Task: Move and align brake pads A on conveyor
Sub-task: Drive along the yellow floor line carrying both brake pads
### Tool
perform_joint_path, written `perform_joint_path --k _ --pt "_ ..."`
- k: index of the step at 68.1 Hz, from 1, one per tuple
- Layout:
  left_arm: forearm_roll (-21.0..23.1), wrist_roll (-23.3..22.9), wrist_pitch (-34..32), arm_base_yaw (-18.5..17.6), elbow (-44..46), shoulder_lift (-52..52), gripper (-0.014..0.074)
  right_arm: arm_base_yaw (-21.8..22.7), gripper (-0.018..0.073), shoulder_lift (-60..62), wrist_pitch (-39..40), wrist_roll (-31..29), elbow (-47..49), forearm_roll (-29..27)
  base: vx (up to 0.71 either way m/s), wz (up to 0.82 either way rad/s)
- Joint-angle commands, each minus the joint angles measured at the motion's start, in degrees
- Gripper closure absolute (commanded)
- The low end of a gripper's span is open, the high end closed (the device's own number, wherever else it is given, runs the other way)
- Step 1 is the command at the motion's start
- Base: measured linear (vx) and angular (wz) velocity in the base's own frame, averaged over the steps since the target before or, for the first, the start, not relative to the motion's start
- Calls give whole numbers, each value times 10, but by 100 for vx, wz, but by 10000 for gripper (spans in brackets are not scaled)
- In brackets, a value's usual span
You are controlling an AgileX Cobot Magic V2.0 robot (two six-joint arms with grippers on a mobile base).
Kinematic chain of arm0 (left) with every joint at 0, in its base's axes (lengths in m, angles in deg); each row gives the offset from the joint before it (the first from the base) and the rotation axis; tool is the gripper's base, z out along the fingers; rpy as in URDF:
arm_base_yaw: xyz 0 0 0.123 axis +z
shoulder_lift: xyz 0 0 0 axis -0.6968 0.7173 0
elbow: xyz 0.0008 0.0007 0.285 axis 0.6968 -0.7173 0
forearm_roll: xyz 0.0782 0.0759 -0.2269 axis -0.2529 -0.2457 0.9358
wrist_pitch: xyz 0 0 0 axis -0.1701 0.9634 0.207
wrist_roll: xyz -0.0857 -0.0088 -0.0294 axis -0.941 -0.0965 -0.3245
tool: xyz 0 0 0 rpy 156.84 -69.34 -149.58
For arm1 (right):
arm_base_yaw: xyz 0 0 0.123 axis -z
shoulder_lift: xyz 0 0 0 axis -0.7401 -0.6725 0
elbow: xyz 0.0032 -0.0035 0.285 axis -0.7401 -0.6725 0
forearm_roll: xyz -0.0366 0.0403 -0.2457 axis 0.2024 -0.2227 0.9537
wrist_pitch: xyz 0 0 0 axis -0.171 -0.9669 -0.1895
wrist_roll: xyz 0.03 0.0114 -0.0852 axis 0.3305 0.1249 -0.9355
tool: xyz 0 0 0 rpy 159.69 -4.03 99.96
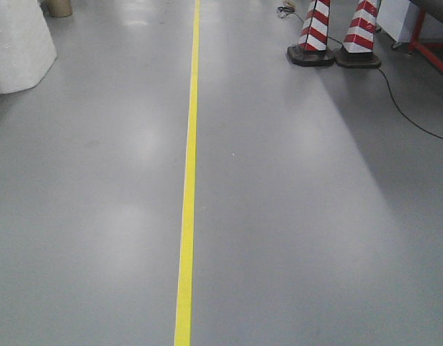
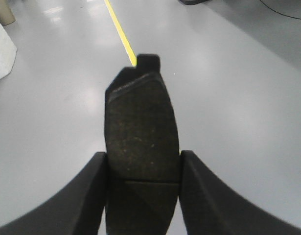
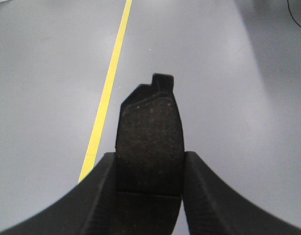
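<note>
Two brake pads are in hand, one per arm. In the left wrist view you see the left gripper [image 2: 143, 161] pinching the first brake pad [image 2: 140, 122] by its long edges, both fingers [image 2: 91, 186] pressed against it. The pad's dark, speckled friction face is turned toward the camera, and a small backing-plate tab projects from its far end. In the right wrist view your right gripper [image 3: 149, 159] clamps the second brake pad [image 3: 150, 127] the same way, with its tab at the far end. Each pad is held above the grey floor [image 1: 315, 216]. A yellow line [image 1: 189, 202] runs along the floor away from you. Two red-and-white striped posts [image 1: 315, 29] stand on black bases at the upper right of the front view. A black cable [image 1: 401, 101] trails beside them, and a bulky white object [image 1: 16, 43] sits at far left.
</note>
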Motion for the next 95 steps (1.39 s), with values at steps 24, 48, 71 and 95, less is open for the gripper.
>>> perform_joint_path --k 24,48,71,95 --pt "-9 -2 -53 0 16 6 603 4 571 -6 51 -5 16 0 64 -2" --pt "-9 -2 -53 0 16 6 603 4 571 -6 51 -5 16 0 67 6" --pt "-9 -2 -53 0 16 6 603 4 571 -6 51 -5 16 0 70 2" --pt "-9 -2 -53 0 16 6 603 4 571 -6 51 -5 16 0 72 -6"
